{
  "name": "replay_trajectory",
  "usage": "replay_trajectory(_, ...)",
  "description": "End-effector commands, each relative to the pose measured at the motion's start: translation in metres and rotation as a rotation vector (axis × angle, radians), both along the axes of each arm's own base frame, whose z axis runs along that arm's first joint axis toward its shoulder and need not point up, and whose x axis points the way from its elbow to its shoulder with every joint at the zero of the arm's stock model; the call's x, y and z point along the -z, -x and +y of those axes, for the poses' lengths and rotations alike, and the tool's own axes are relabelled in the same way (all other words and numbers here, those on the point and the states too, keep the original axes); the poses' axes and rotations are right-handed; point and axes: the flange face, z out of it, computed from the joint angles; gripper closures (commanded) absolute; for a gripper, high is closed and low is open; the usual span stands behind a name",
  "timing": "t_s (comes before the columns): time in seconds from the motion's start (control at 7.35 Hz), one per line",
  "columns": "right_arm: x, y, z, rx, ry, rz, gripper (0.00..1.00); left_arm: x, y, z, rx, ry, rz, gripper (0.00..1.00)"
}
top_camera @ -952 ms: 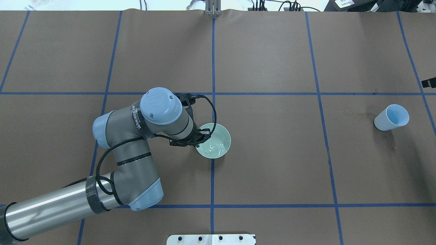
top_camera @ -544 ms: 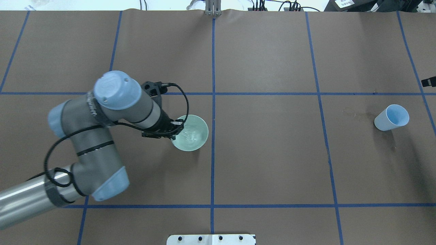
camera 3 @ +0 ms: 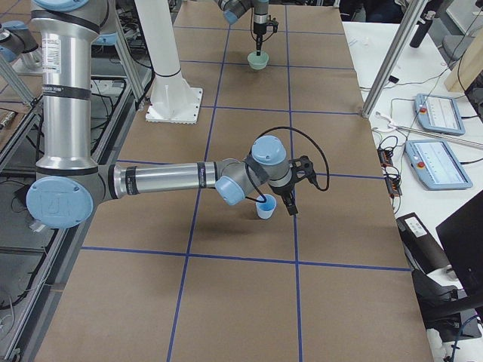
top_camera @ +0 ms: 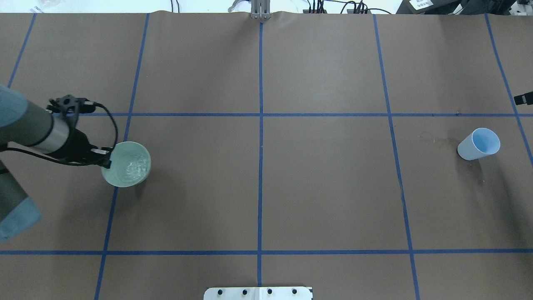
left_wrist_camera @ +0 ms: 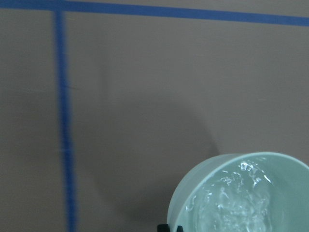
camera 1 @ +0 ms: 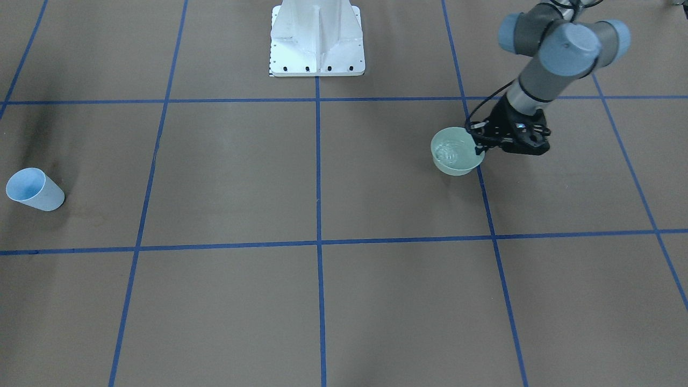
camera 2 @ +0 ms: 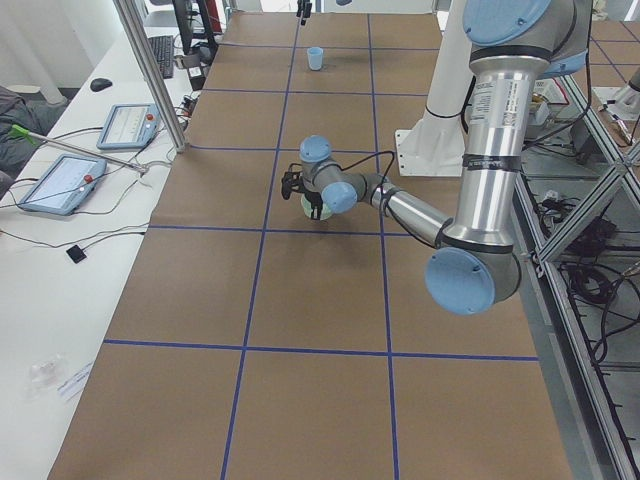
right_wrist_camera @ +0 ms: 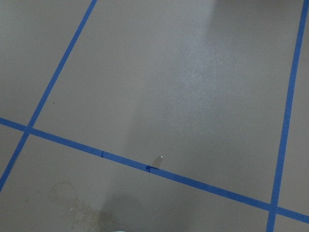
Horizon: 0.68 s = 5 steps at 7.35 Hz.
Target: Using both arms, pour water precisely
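Where the left arm [top_camera: 33, 129] reaches in at the overhead view's far left, the left pincer [top_camera: 107, 159] is pressed onto the rim of a pale green bowl [top_camera: 143, 152], pinching it at the side nearest the wrist. Its shadow falls apart from it, so I judge the bowl to be carried clear of the worktop [top_camera: 258, 187]. The water [top_camera: 129, 166] lies in the bowl's bottom, shown only by whitish ripples, and it looks unsettled. The bowl appears glazed and rigid: smooth, likely slippery in a pinch, breakable, and hung lopsidedly from a single rim hold, so any jolt could swing it or slop the liquid over the low wall. Far to the right stands a light blue cup [top_camera: 468, 152], well apart from the bowl. It looks thin and light, easy to tip or squash; a gentle hold across its mid-wall seems safest. The right pincer [camera 2: 303, 12] shows only as a small dark shape beyond the cup, and I cannot tell how its jaws stand.
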Motion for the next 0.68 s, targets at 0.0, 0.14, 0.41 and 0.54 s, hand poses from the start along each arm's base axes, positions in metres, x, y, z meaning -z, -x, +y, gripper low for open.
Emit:
replay_trajectory(0.0,0.005,-0.001,0.001,-0.004,-0.005,-0.005,0.01,-0.123,0.093,-0.026,-0.088,-0.029,0.065,1.0)
replay_trajectory(0.14,0.008,-0.001,0.001,-0.005,-0.01,-0.007,0.01,-0.162,0.113,-0.032,-0.097,-0.044,0.063,1.0)
replay_trajectory(0.41,0.012,-0.001,0.002,-0.006,-0.016,-0.01,0.01,-0.167,0.138,-0.037,-0.09,-0.019,0.122,1.0)
replay_trajectory(0.54,0.012,-0.001,0.002,-0.006,-0.016,-0.01,0.01,-0.17,0.14,-0.035,-0.089,-0.016,0.121,1.0)
